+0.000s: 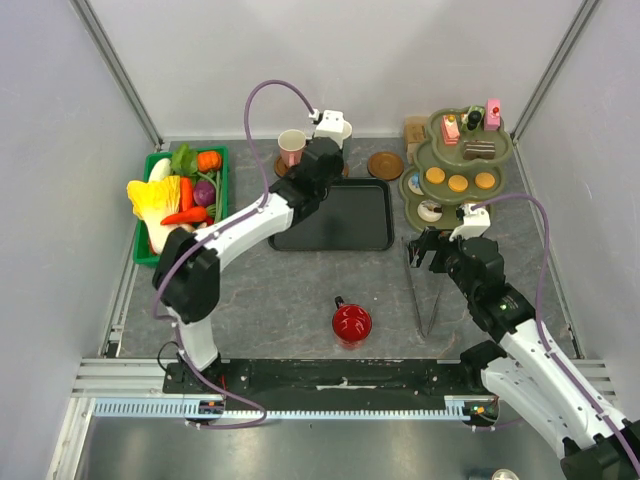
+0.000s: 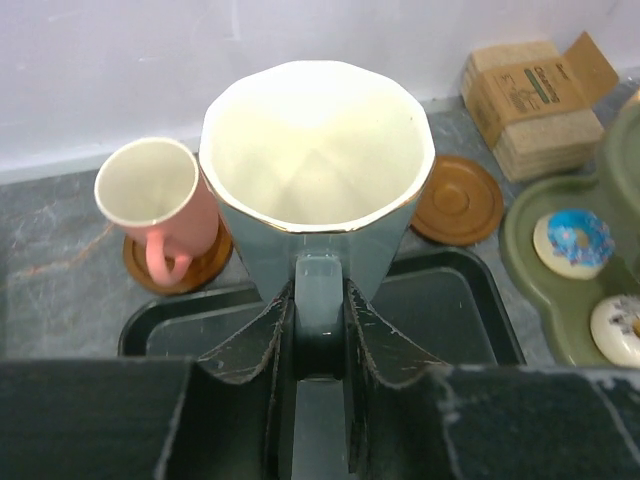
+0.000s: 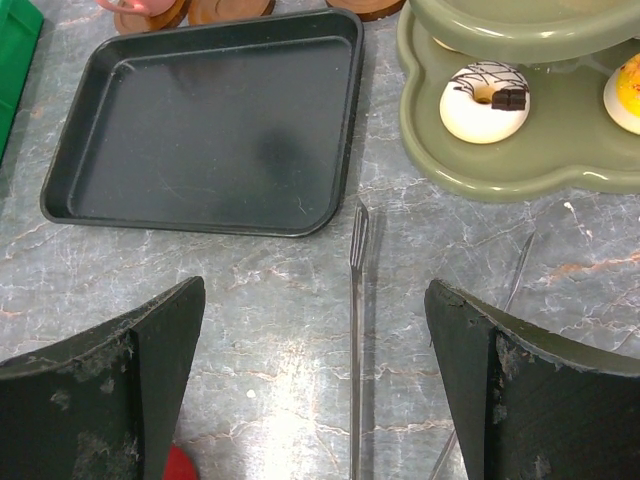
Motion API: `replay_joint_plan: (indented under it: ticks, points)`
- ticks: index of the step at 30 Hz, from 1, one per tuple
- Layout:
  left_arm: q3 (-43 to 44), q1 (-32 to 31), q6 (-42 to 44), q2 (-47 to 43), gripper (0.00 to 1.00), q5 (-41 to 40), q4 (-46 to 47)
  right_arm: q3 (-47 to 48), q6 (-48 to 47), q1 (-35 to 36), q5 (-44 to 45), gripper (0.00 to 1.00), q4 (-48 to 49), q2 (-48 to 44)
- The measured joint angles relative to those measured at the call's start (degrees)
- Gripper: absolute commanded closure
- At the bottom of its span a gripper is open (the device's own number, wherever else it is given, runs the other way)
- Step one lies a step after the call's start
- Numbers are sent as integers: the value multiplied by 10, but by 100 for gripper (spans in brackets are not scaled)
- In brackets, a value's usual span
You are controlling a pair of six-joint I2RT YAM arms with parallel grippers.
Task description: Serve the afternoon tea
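- The left jaws are clamped on the handle of the white mug (image 2: 315, 160), which hangs upright just ahead of them, over the far rim of the black tray (image 2: 450, 300).
- The pink mug (image 2: 155, 190) stands on a coaster to the left of the held mug; an empty coaster (image 2: 455, 200) lies to its right, with the green cake stand (image 2: 540, 290) further right.
- The step looks to be carrying the mug to its serving spot. To do it well, the mug should stay level, since a handle grip lets it swing, and pass clear of the pink mug before going straight down until its base sits flat.
- The right jaws stand wide apart and hold nothing. The metal tongs (image 3: 357, 330) lie on the table directly between and below them.
- The right wrist view best shows a middle coaster (image 3: 230, 8) beyond the tray — the left wrist view hides that spot behind the mug.
- Only the top view fully shows the red mug (image 1: 351, 323) on the table, well behind both sets of jaws, and the vegetable basket (image 1: 180, 195).
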Motion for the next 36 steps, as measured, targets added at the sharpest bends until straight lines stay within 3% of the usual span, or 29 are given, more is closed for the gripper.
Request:
replay_joint_plan:
  ticks: [9,15,36]
  points:
    - [175,62,18,176,98,54,-13,0,0,0,3,2,-2,6]
    - [246,87,19,256,98,76,-29,0,0,0,5,2,-2,22]
    - [279,101,7,331,98,109,-34,0,0,0,11,2,-7,31]
